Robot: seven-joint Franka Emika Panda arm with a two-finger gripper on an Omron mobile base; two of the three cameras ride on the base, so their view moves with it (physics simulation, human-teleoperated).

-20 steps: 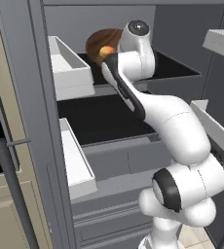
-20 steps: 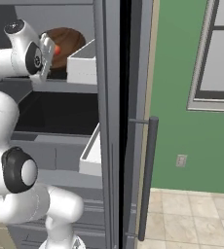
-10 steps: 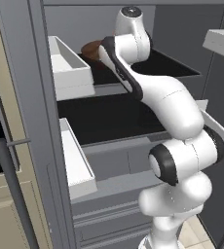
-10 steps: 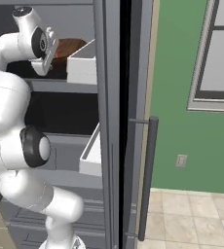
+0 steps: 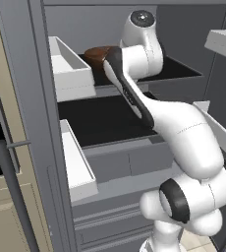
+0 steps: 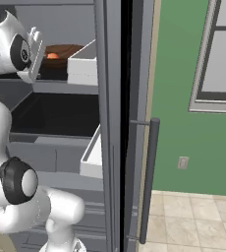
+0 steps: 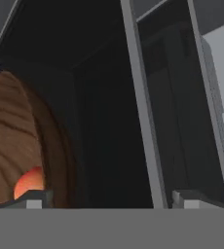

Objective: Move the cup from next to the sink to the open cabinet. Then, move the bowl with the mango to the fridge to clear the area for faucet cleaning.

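text: none legible | labels: none (fridge and walls plain)

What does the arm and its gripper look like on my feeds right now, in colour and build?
The arm is glossy white, built of rounded, bulbous segments with dark grey to black joint rings and round caps. The gripper is a pale grey flat-sided hand; its two small finger tips look dark grey and blocky. No cables or markings are visible.

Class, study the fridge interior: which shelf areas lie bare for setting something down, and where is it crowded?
Bare: the black lower shelf, bordered by the white door bin and the arm. Crowded: the upper shelf, where the bowl sits beside the robot's hand.
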